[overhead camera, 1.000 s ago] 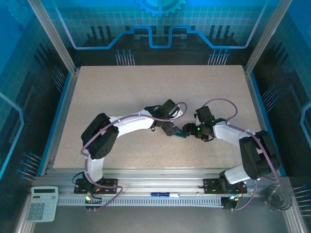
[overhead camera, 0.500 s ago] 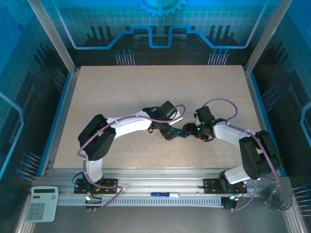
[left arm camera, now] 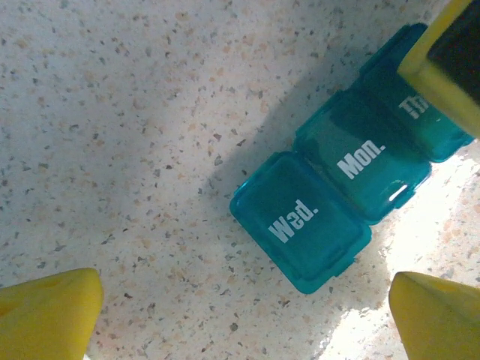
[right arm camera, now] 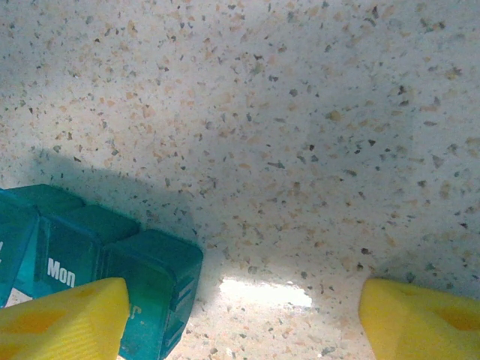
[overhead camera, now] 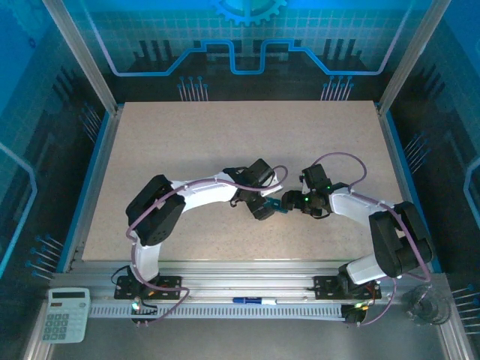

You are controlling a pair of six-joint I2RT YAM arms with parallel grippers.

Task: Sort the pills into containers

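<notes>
A small teal pill box (left arm camera: 330, 195) lies on the speckled table, its lids shut and marked "Wed.", "Mon." and a partly hidden third day. In the top view the pill box (overhead camera: 278, 208) sits between the two gripper heads. My left gripper (left arm camera: 240, 322) is open just above the table, and the box lies ahead of its yellow fingertips (left arm camera: 46, 313). My right gripper (right arm camera: 240, 322) is open too; its left fingertip (right arm camera: 64, 319) overlaps the box's end compartment (right arm camera: 154, 289). A yellow finger of the right gripper (left arm camera: 450, 60) covers the box's far end. No pills are visible.
The speckled tabletop (overhead camera: 187, 142) is framed by aluminium rails. A calculator (overhead camera: 65, 313), a blue pen (overhead camera: 253, 301) and a clear cup (overhead camera: 427, 307) sit off the table at the near edge.
The left gripper has shifted slightly next to the pill box, and its arm has moved a little. The right arm has stayed in place.
</notes>
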